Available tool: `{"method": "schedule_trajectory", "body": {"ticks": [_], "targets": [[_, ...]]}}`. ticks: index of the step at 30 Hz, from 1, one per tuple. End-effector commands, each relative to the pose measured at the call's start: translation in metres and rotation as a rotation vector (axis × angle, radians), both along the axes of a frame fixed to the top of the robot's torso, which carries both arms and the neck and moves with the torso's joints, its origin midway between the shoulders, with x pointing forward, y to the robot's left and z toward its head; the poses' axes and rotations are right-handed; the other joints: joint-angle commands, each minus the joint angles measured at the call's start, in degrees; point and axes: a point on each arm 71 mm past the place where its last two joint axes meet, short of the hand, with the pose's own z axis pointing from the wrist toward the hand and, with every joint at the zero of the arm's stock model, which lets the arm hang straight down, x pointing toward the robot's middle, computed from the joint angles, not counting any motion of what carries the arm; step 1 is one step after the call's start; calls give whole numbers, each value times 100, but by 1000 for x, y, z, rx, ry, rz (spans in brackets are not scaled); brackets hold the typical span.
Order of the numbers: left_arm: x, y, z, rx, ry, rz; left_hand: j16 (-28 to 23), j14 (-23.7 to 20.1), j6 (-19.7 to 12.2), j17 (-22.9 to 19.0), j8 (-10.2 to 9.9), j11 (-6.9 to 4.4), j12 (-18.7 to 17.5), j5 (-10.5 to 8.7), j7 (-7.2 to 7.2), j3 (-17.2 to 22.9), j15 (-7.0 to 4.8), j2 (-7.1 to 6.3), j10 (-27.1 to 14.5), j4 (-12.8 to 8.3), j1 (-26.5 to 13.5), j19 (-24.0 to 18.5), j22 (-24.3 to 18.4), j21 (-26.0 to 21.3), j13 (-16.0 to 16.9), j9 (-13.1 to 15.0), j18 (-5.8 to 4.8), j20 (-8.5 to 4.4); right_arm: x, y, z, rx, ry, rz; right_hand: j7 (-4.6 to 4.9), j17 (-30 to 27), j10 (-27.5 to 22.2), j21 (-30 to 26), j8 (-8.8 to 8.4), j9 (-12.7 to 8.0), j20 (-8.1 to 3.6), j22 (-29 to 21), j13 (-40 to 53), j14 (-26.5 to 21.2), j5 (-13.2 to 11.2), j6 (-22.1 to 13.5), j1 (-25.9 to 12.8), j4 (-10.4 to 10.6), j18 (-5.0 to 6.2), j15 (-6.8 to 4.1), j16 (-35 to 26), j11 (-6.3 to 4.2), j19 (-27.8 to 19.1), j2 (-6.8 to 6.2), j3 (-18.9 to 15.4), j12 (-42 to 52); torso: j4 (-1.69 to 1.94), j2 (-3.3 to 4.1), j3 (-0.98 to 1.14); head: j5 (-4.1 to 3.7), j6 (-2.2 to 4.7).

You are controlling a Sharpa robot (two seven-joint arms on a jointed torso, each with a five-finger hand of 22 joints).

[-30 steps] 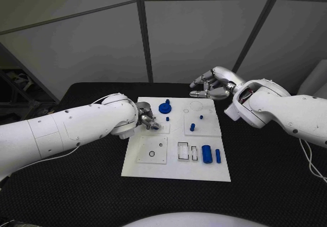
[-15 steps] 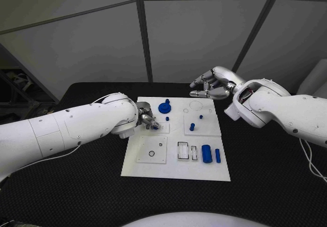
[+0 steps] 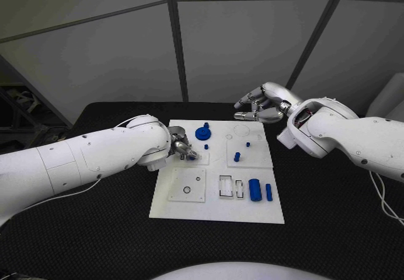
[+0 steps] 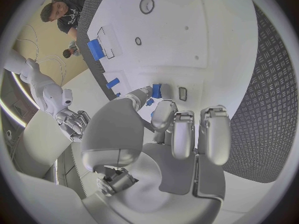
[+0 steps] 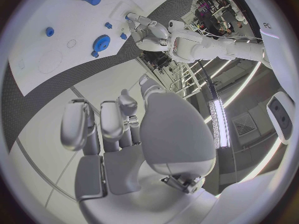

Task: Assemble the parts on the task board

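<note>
The white task board [image 3: 217, 207] lies in the middle of the black table. My left hand [image 3: 184, 149] hangs over its left part. In the left wrist view the thumb and a finger [image 4: 163, 110] pinch a small blue part [image 4: 156, 90] beside a small slot [image 4: 182, 93]. A blue gear [image 3: 203, 133] stands near the far edge, with two blue pegs [image 3: 237, 156] to its right. A blue cylinder [image 3: 255, 190] and a thin blue bar [image 3: 270, 192] lie at the near right. My right hand [image 3: 263, 105] hovers beyond the board's far edge, fingers curled in on nothing.
The black table [image 3: 101, 233] runs wide around the board. Grey wall panels [image 3: 236, 46] stand right behind its far edge. My left forearm [image 3: 93, 157] lies over the table's left side, and my right forearm [image 3: 354, 140] over its right.
</note>
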Motion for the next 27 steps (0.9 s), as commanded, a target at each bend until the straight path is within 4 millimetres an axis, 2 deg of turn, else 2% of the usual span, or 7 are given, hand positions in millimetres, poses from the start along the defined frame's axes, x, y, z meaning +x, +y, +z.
{"method": "schedule_trajectory", "body": {"ticks": [1, 4, 12, 17, 27], "targets": [[0, 3, -4, 23, 13, 14, 6, 548, 42, 1333, -25, -34, 37, -34, 10, -1, -27, 15, 37, 25, -8, 91, 707, -8, 390, 3, -101, -28, 0, 1, 1, -1, -2, 7, 16, -1, 11, -32, -30, 5, -21, 64, -5, 40, 26, 43, -28, 41, 81, -21, -26, -1, 30, 5, 3, 11, 1, -1, -1, 0, -1], [1, 3, -4, 24, 13, 17, 8, 548, 49, 1335, -22, -34, 42, -35, 12, -9, -30, 27, 40, 52, -15, 92, 707, -8, 393, 6, -101, -30, 0, 1, 1, -2, -2, 6, 16, -1, 11, -32, -30, 5, -21, 64, -5, 40, 26, 43, -28, 41, 81, -21, -26, -1, 30, 5, 3, 11, 2, -2, 0, -3, 1], [2, 4, -4, 20, 24, 25, 16, 551, 76, 1342, -25, -29, 64, -9, 19, -129, -30, 99, 48, 362, -197, 100, 722, -6, 409, 21, -104, -34, 0, 1, 1, -2, -1, 6, 16, -1, 11, -32, -30, 5, -21, 64, -5, 40, 26, 43, -28, 41, 81, -21, -26, -1, 30, 5, 3, 11, 0, -1, -1, 1, 10], [3, 5, -4, 21, 31, 27, 16, 551, 79, 1342, -25, -33, 63, 9, 11, -123, -33, 120, 48, 368, -177, 97, 718, -9, 410, 26, -102, -36, 0, 1, 1, -3, -1, 5, 16, -1, 11, -32, -30, 5, -21, 64, -5, 40, 26, 43, -28, 41, 81, -21, -26, -1, 30, 5, 3, 11, 2, 2, -2, 3, 9], [6, 6, 2, 20, 45, 28, 16, 550, 67, 1342, -26, -44, 57, 26, -1, -63, -49, 177, 43, 247, 31, 90, 711, -19, 412, 53, -99, -49, 0, 1, 1, -5, 3, 6, 16, -1, 11, -32, -30, 5, -21, 64, -5, 40, 26, 43, -28, 41, 81, -21, -26, -1, 30, 5, 3, 11, 3, -3, -2, 12, 11]]}}
